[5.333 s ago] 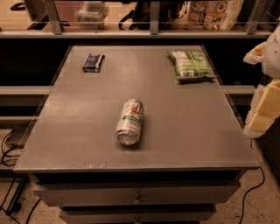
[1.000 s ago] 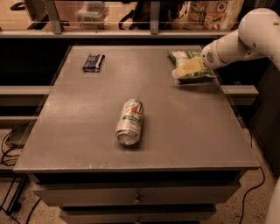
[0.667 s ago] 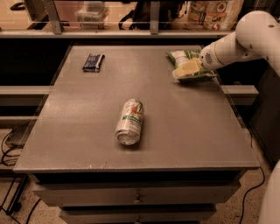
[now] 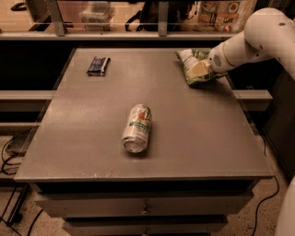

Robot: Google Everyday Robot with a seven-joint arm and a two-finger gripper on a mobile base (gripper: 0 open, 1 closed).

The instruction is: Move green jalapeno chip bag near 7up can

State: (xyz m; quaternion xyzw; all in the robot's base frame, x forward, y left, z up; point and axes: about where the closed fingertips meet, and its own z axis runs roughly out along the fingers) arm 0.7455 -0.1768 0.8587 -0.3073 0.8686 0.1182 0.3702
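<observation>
The green jalapeno chip bag (image 4: 190, 57) lies at the far right corner of the grey table (image 4: 207, 138). The 7up can (image 4: 137, 127) lies on its side near the table's middle, one end towards the front edge, well apart from the bag. My gripper (image 4: 199, 70) reaches in from the right on the white arm and sits on the bag's near right part, covering some of it.
A small dark blue wrapped bar (image 4: 98, 65) lies at the far left of the table. A shelf rail with boxes and containers (image 4: 221, 11) runs behind the table. Drawers (image 4: 145, 209) sit below the front edge. Cables lie on the floor at the left.
Since the oldest frame the arm has swung in from the right edge to the chip bag. Over the last second it has shifted only slightly at the bag. The can has not moved.
</observation>
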